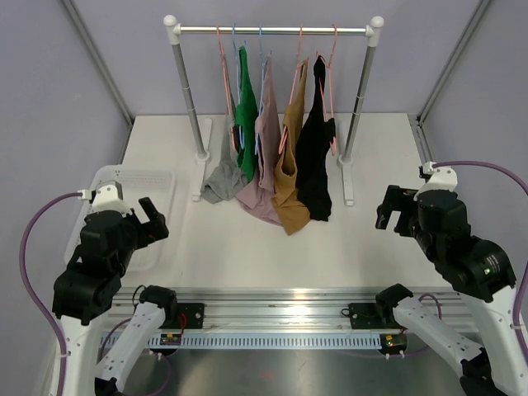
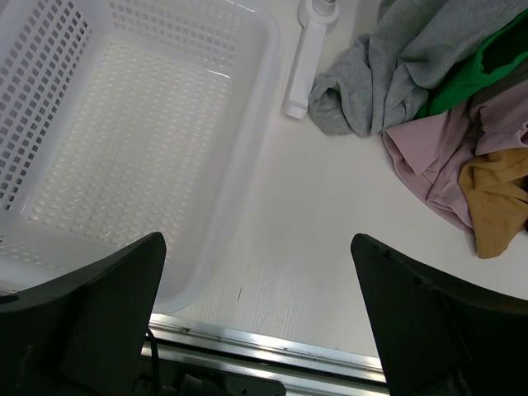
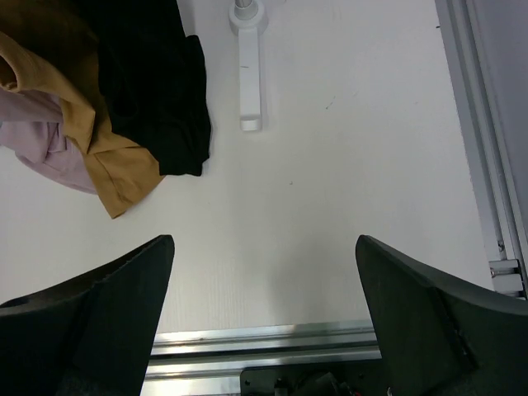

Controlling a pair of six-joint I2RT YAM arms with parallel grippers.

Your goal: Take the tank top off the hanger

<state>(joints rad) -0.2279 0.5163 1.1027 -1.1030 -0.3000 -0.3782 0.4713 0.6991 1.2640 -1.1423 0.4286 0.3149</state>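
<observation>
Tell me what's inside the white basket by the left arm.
Nothing shows in the basket, only its bare perforated floor; a finger of the left gripper covers its near end.

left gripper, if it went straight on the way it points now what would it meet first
Most likely bare table: the left gripper aims just right of the white basket's wall, short of the grey top's hem. Depth is unclear; the basket rim might come first.

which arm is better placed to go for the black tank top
Right. The black tank top hangs rightmost on the rack, nearer the open right gripper, and its hem shows in the right wrist view, not the left one.
</observation>
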